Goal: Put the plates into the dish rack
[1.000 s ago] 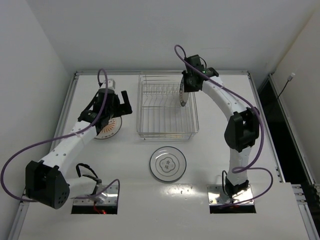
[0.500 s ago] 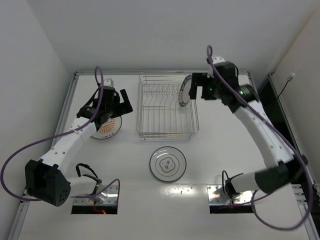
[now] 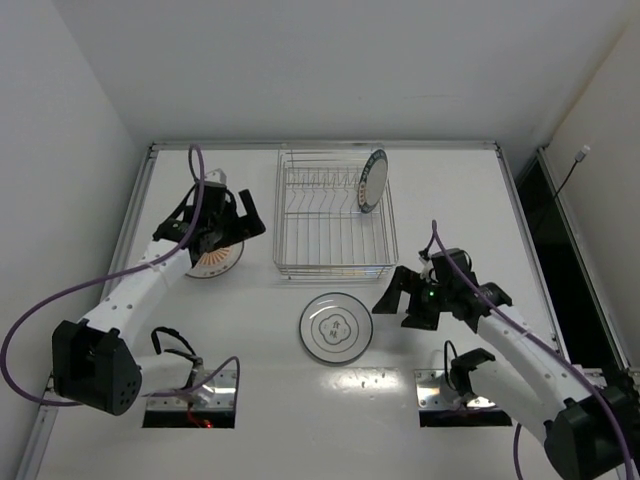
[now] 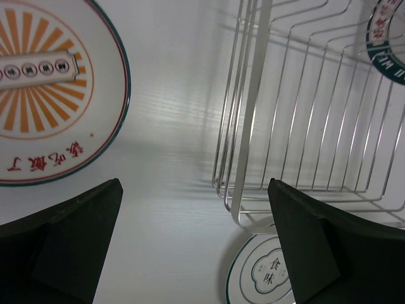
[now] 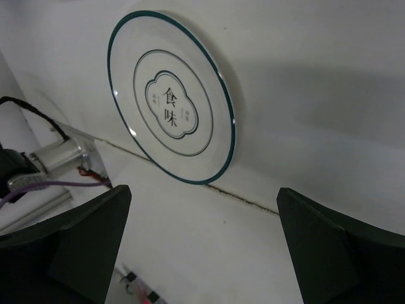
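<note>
The dish rack (image 3: 335, 215) stands at the back middle of the table. A plate with a dark patterned rim (image 3: 372, 181) stands upright on edge at its right end. A plate with a thin dark rim and a flower outline (image 3: 336, 328) lies flat in front of the rack. My right gripper (image 3: 401, 305) hovers open just right of it, holding nothing; the wrist view shows that plate (image 5: 171, 104) ahead of the jaws. An orange-rayed plate (image 3: 215, 255) lies left of the rack, partly under my open left gripper (image 3: 238, 216), which is empty.
The left wrist view shows the rack's near-left corner (image 4: 243, 190) close ahead, with the orange-rayed plate (image 4: 50, 95) to its left. Two cut-outs with the arm bases (image 3: 190, 395) sit at the near edge. A raised rail (image 3: 320, 145) borders the table.
My right gripper opened and let go of the dark-rimmed plate, which now stands in the rack. The right arm swung back to the near side beside the flower plate. The left arm barely moved.
</note>
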Available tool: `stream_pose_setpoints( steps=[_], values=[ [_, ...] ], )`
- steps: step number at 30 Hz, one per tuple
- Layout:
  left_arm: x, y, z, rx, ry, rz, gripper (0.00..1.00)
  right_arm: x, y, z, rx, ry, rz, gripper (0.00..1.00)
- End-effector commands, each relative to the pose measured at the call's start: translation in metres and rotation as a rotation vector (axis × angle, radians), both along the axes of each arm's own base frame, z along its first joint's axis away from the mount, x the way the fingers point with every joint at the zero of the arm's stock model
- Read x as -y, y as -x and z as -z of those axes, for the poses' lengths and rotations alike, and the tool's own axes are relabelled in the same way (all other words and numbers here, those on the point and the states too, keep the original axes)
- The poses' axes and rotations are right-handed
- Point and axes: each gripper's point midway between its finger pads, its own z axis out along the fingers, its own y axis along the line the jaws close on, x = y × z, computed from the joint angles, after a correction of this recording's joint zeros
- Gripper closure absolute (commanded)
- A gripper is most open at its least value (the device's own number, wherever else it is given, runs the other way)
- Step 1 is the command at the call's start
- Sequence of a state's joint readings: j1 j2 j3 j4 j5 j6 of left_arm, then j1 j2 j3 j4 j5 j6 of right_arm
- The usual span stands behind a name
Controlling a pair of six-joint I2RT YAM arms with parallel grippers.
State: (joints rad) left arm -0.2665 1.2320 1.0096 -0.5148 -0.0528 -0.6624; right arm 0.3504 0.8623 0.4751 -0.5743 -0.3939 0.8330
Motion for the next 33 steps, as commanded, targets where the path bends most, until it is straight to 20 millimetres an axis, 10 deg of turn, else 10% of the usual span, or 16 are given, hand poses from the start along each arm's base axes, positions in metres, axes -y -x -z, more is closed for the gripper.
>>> stream_pose_setpoints(
  steps=[1,12,33],
  values=[
    [0.007,0.014,0.003,-0.001,0.097,-0.005,0.00,-0.026,-0.016,-0.028,0.023,-0.176,-0.001,0.03],
    [0.012,0.043,-0.001,0.034,0.184,0.013,0.00,-0.024,-0.017,0.024,-0.201,-0.053,0.009,0.24],
    [0.011,0.091,-0.025,0.100,0.185,0.134,0.00,-0.027,-0.024,0.041,-0.235,0.025,0.030,0.32]
  ],
)
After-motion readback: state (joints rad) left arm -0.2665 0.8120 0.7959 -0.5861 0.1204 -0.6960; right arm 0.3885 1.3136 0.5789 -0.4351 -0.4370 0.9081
